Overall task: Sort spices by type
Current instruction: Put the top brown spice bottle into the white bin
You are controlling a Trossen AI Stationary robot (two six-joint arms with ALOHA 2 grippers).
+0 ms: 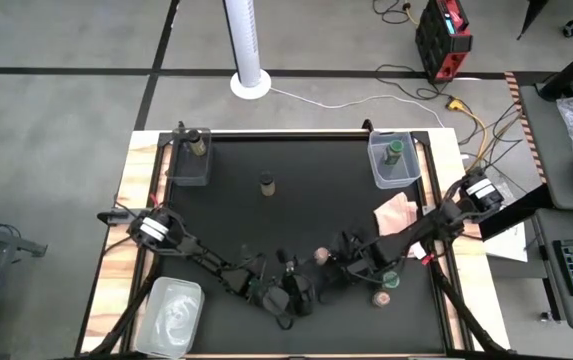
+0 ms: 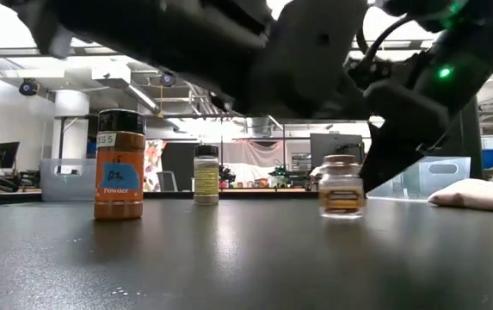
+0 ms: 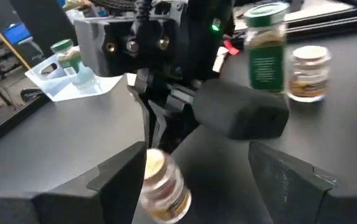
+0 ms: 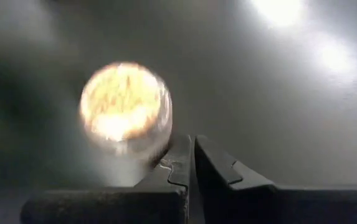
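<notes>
Two grippers: both mine, near table's front edge.
Right gripper: fingers pressed together, beside small pinkish-topped glass spice jar.
Left gripper: spread wide, holding nothing, same jar between fingers.

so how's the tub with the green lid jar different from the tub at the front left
The back-right tub holds one green-lidded jar standing upright; the front-left tub holds no jar, only a pale interior. The back-right tub sits at the mat's far corner beyond the right pincer; the front-left tub sits mostly on the mat, at its front-left corner, near the left arm. Both are clear, roughly square plastic tubs.
</notes>
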